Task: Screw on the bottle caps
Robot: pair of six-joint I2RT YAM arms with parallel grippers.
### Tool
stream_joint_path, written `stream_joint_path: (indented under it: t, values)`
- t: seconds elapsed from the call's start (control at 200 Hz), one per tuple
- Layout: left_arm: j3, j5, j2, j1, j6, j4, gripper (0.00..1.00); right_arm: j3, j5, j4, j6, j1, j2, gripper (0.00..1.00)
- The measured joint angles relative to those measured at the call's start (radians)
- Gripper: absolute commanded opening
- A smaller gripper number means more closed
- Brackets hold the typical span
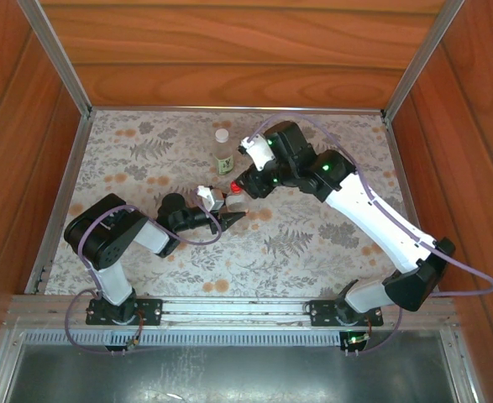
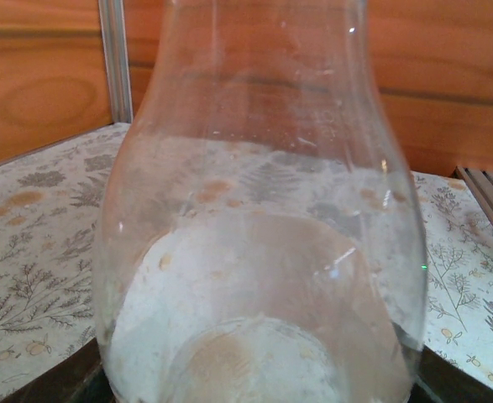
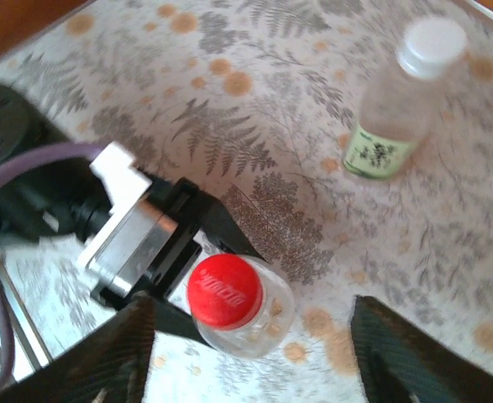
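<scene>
From above: left tool [image 1: 228, 210] clenched on the short bottle [image 1: 228, 201] near the middle of the table [image 1: 330, 252], red cap [image 1: 236, 190] on its neck, right tool [image 1: 248, 183] just beside that cap. Taller green-label bottle [image 1: 222, 155], white cap [image 1: 222, 134] on, upright nearer the far edge.

Left wrist: clear wall of the short bottle [image 2: 263, 252] close up, dark fingers [image 2: 53, 382] at the lower corners.

Right wrist: own fingers [image 3: 128, 353] spread wide, released, flanking the red cap [image 3: 224, 290] without touching. Green-label bottle [image 3: 389, 117] well apart. Tightness of the red cap: cannot tell.
</scene>
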Motion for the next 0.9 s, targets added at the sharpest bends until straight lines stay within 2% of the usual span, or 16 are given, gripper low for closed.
stream_joint_path:
  t: [0.18,0.32,0.405,0.625,0.9]
  values:
    - [-0.002,0.004,0.0,0.0,0.012,0.0,0.57,0.016,-0.152,-0.095,-0.344,-0.009,-0.001,0.88]
    - [-0.005,0.005,0.0,0.0,0.019,0.0,0.57,0.085,-0.259,-0.175,-0.543,-0.061,0.044,0.88]
    - [-0.008,0.008,0.0,0.0,0.023,0.003,0.57,0.146,-0.317,-0.22,-0.643,-0.092,0.089,0.85]
    - [-0.009,0.023,0.002,0.0,0.037,0.003,0.57,0.309,-0.401,-0.352,-0.785,-0.11,0.243,0.78]
    - [-0.008,0.031,0.004,0.0,0.037,0.004,0.57,0.361,-0.411,-0.422,-0.851,-0.11,0.36,0.74]
